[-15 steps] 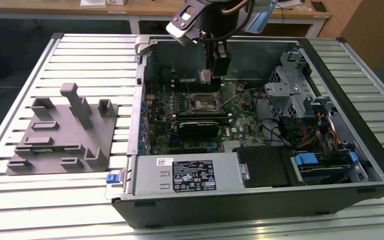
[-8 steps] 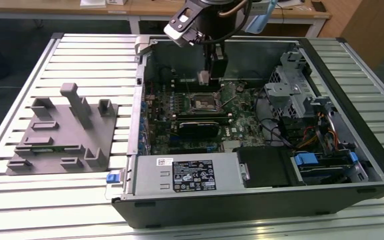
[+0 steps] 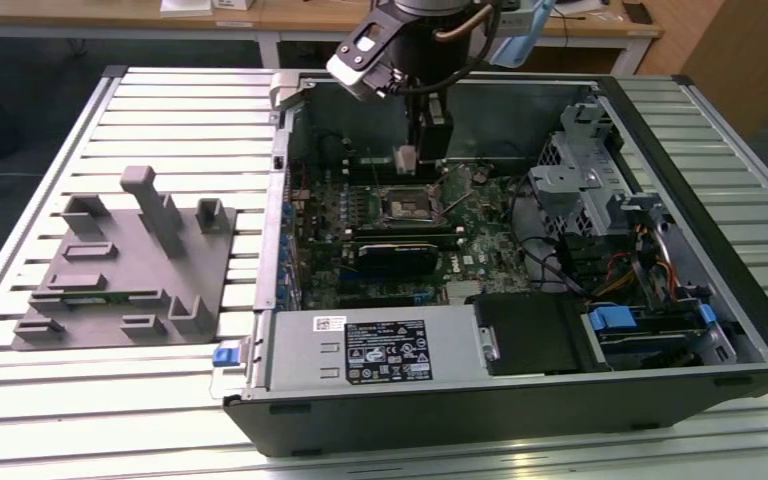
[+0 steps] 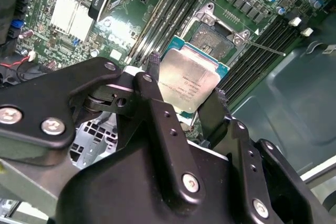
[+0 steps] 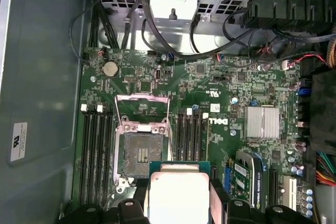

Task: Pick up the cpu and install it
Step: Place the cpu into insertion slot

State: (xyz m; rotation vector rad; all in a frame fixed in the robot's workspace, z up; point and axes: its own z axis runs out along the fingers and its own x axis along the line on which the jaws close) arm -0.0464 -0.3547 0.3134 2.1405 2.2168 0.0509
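a slatted metal table (image 3: 157, 400) carries an open black computer case (image 3: 758, 330) lying on its side, with a grey tray (image 3: 104, 300) of upright pegs and pockets beside it toward the exterior view's left. inside the case, a grey rectangular box (image 3: 371, 350) with a white label sits along the near edge, and the green motherboard (image 3: 491, 250) lies on the case floor behind it. the robot arm (image 3: 411, 40) reaches down into the case from the far side and ends in the gripper (image 3: 407, 160), which hangs above the board. in the first wrist view the dark square socket (image 5: 140, 153) lies bare between rows of memory slots, with its metal frame (image 5: 142, 111) folded back next to it. in the second wrist view the black fingers (image 4: 157, 103) are closed on two opposite edges of the cpu (image 4: 186, 80), which sits flat between them with its pale silvery top facing the camera. the cpu is held in the air, clear of the board. it is not seated in the socket, which shows just beyond the chip's edge in both wrist views.
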